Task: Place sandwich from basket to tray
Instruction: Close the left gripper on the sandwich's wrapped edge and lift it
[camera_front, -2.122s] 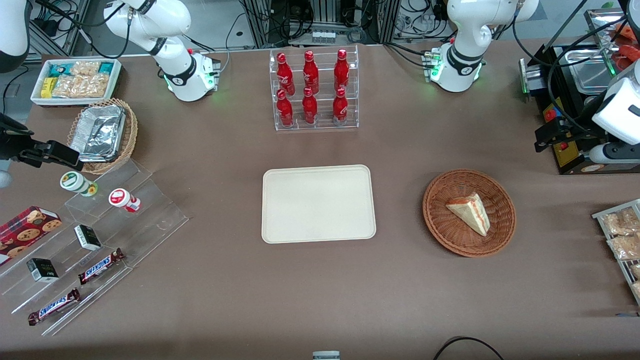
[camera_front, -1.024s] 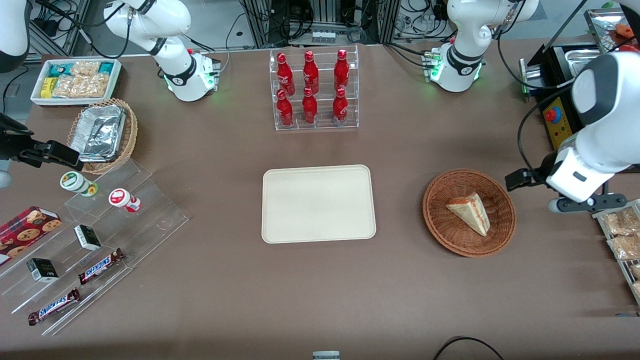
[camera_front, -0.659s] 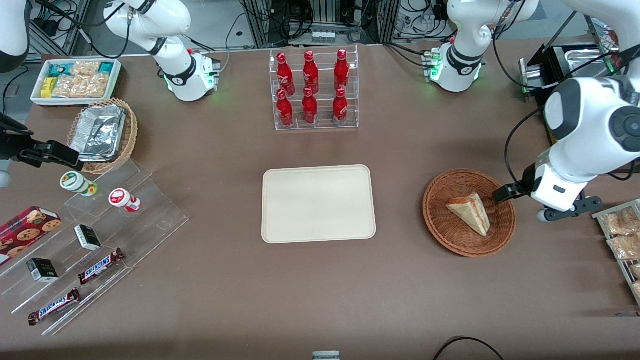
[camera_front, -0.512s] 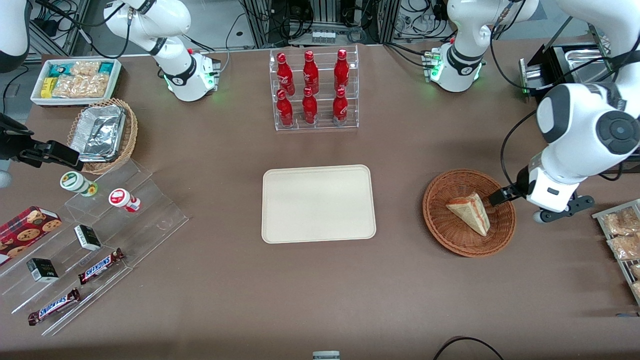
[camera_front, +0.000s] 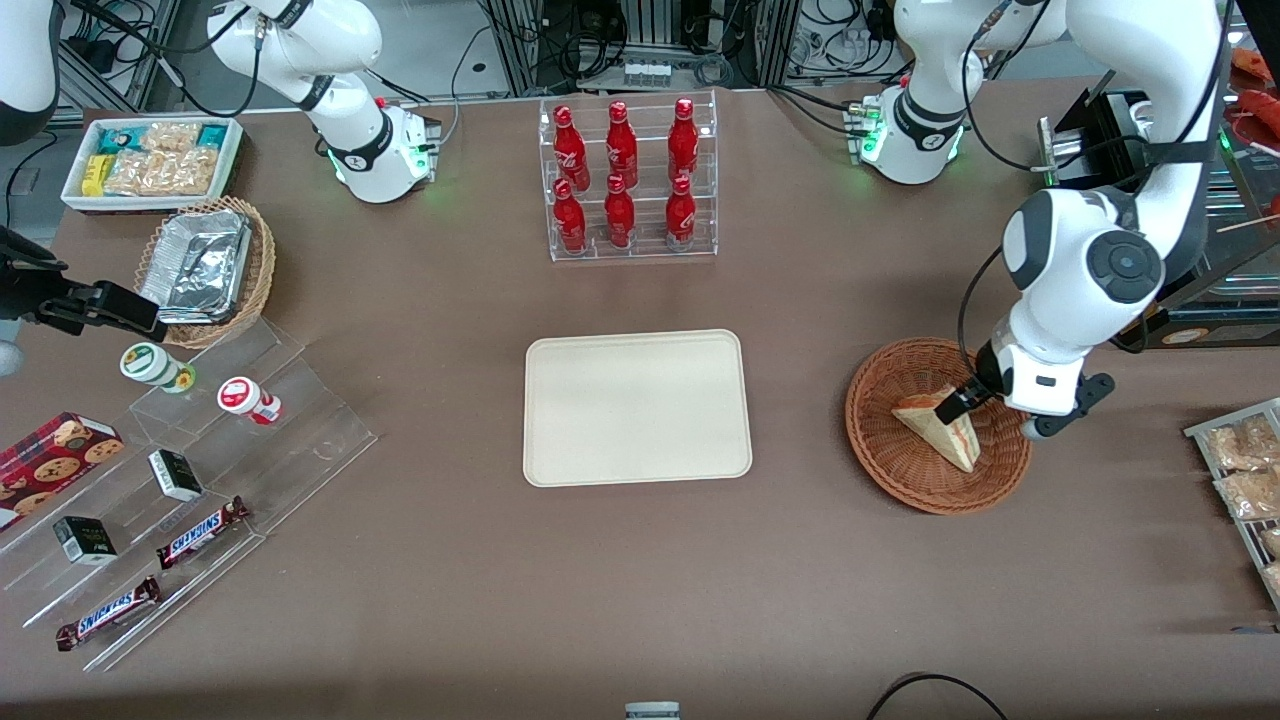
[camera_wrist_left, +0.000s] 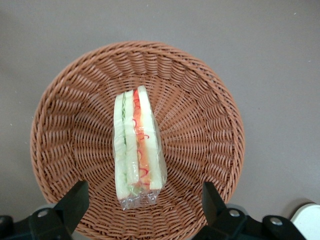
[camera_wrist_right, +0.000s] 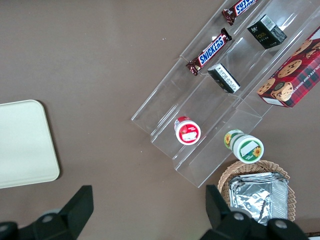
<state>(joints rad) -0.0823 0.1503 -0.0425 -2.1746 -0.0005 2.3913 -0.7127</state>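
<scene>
The sandwich is a wrapped white-bread wedge with red, orange and green filling. It lies in the reddish-brown wicker basket. In the left wrist view the sandwich lies in the middle of the basket. My left gripper hangs over the basket, above the sandwich's edge toward the working arm's end. Its fingers are spread wide, one on either side of the sandwich, and hold nothing. The cream-white tray lies at the table's middle with nothing on it.
A clear rack of red bottles stands farther from the front camera than the tray. A tan basket with foil trays, a snack bin and clear steps with snacks lie toward the parked arm's end. Packets on a rack sit beside the basket.
My left arm has swung in from the working arm's end of the table and lowered, bringing the gripper over the basket. The sandwich, basket and tray have not moved.
</scene>
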